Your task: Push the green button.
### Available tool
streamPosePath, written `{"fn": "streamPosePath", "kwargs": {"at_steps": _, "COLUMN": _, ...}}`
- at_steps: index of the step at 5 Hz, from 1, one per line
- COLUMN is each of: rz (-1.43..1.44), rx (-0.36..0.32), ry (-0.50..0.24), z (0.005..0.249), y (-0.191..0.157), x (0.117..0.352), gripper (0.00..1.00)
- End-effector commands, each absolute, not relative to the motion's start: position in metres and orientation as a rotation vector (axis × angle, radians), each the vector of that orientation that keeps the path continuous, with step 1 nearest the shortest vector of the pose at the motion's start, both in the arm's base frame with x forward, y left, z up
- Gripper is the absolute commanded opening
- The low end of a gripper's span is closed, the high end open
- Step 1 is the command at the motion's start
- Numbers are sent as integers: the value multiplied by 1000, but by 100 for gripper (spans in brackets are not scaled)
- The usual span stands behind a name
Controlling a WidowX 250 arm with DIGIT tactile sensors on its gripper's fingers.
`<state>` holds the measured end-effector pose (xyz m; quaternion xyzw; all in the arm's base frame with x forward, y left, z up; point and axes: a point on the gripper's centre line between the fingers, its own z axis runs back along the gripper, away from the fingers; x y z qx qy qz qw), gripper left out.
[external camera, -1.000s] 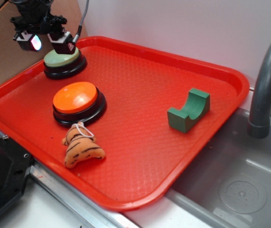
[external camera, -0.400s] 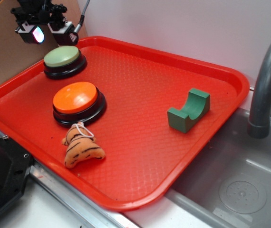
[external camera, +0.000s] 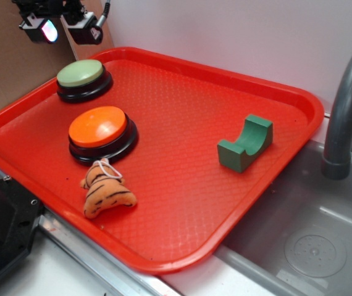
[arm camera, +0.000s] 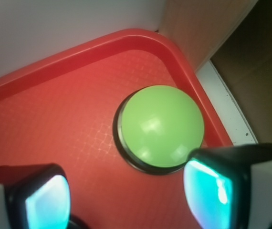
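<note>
Wrist view: our gripper [arm camera: 126, 195] hangs above the green button [arm camera: 161, 125], fingers spread wide, not touching — we cannot tell if it was pushed.

bright and even in the exterior view, soft short shadows under the orange button [external camera: 98, 126] and arch block [external camera: 245, 143]. mild sheen across the red tray [external camera: 182, 117]. in the wrist view, two pale glare spots on the green button [arm camera: 161, 125], fingertips [arm camera: 207, 188] blurred and glowing cyan up close, tray rim bowed near the edges.
</note>
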<state>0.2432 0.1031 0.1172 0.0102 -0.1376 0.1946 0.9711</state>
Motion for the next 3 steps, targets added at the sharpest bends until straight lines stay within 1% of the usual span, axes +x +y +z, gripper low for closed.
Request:
{"fn": "streamPosePath", "kwargs": {"at_steps": 1, "rz": 349, "rx": 44, "ry": -364, "z": 148, "y": 101, "x": 247, "gripper": 100}}
{"fn": "streamPosePath", "kwargs": {"at_steps": 2, "rz": 336, "rx": 48, "ry": -376, "z": 154, "y": 95, "x": 245, "gripper": 100}}
{"fn": "streamPosePath", "kwargs": {"at_steps": 3, "rz": 311, "rx": 52, "ry": -401, "z": 165, "y": 87, "x": 239, "gripper": 100}}
